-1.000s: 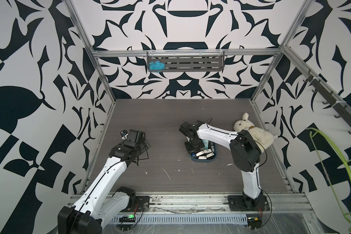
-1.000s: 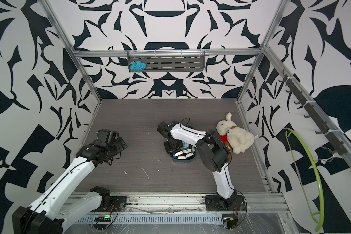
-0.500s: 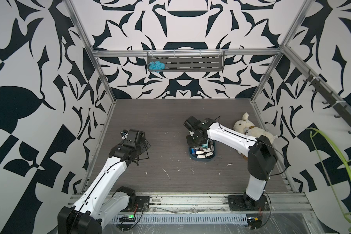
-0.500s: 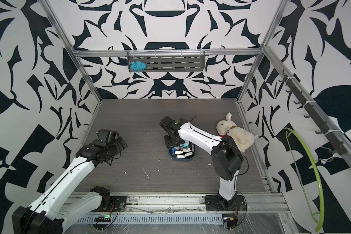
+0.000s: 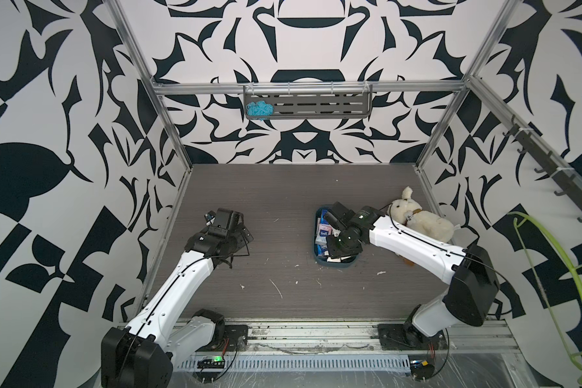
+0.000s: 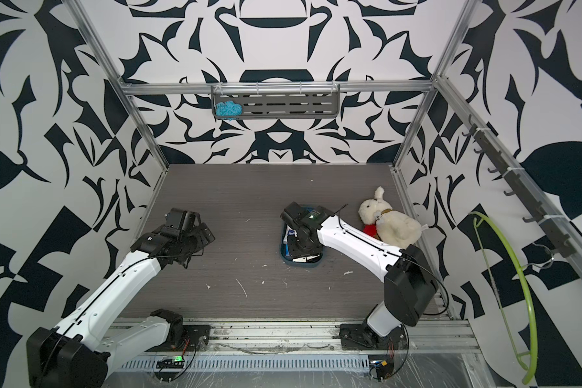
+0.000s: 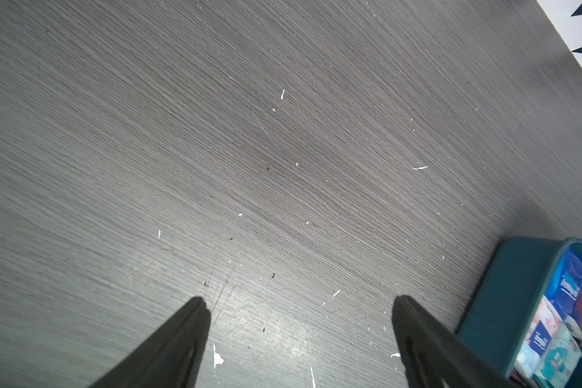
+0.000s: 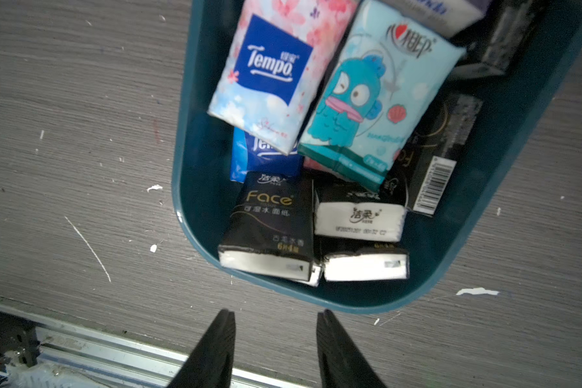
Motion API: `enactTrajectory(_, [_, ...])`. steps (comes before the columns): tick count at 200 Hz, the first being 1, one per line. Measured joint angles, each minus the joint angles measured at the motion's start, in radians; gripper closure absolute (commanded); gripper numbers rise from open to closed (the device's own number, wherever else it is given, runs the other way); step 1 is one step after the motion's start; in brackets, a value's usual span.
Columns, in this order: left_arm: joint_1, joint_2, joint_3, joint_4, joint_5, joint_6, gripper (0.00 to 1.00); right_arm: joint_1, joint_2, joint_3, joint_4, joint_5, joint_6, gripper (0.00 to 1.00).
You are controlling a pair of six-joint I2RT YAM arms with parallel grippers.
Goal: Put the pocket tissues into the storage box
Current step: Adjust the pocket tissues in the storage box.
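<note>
Pocket tissues (image 8: 269,77) lay inside the storage box (image 8: 195,215), right of centre on the surface (image 5: 283,201). Right jaws hung over its near end, partly open, empty. Left jaws wide open, empty

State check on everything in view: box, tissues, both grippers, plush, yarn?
storage box: upright on table, partly filled.
pocket tissues: visible ones inside box, overlapping.
left gripper: fingers open, empty, over table.
right gripper: fingers open, empty, above box.
plush toy: lying on its side.
yarn: resting in wall shelf.
</note>
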Motion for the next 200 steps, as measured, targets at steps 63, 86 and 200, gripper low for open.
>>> enactTrajectory(63, [0.0, 0.003, 0.011, 0.003, 0.013, 0.022, 0.08, -0.003, 0.122, -0.004, 0.127, -0.036, 0.005, 0.51])
enactTrajectory(86, [0.0, -0.008, 0.011, 0.0, 0.013, 0.031, 0.08, 0.003, 0.188, 0.039, 0.137, -0.03, -0.003, 0.58])
enactTrajectory(200, [0.063, 0.021, 0.011, 0.042, -0.038, 0.175, 0.01, 0.021, -0.012, 0.072, 0.123, 0.173, -0.035, 0.26])
